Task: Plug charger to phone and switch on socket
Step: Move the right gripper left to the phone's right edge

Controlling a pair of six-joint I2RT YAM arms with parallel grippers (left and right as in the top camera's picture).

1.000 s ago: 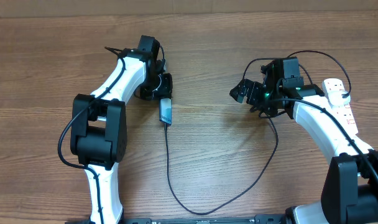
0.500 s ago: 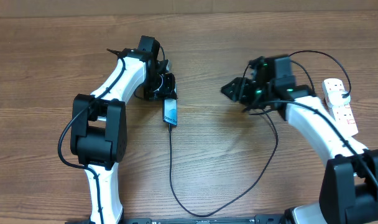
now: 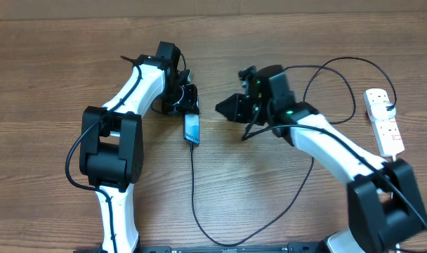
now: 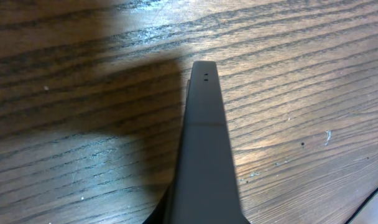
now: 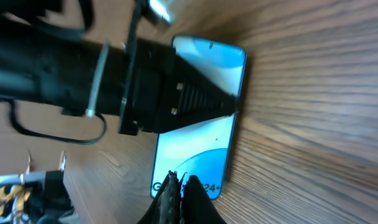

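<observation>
The phone [image 3: 192, 128] is held tilted over the wooden table with its light blue screen showing; it also shows in the right wrist view [image 5: 201, 146]. The charger [image 3: 194, 190], a thin black cable, runs from the phone's near end in a wide loop to the white socket [image 3: 383, 121] at the far right. My left gripper [image 3: 188, 109] is shut, its dark fingers [image 5: 195, 102] gripping the phone's far half. In its own view the phone's grey edge shows over wood. My right gripper [image 3: 220, 109] is shut and empty, its tips [image 5: 181, 182] to the right of the phone.
Both white arms reach in from the near edge, the left arm [image 3: 133, 88] on the left and the right arm [image 3: 333, 144] across the right half. Thick black robot cables [image 3: 340, 67] arch above the right arm. A cardboard wall runs along the table's far edge.
My right arm has swung left from near the socket to beside the phone, and its gripper went from open to shut. The phone shifted slightly right with the left gripper.
</observation>
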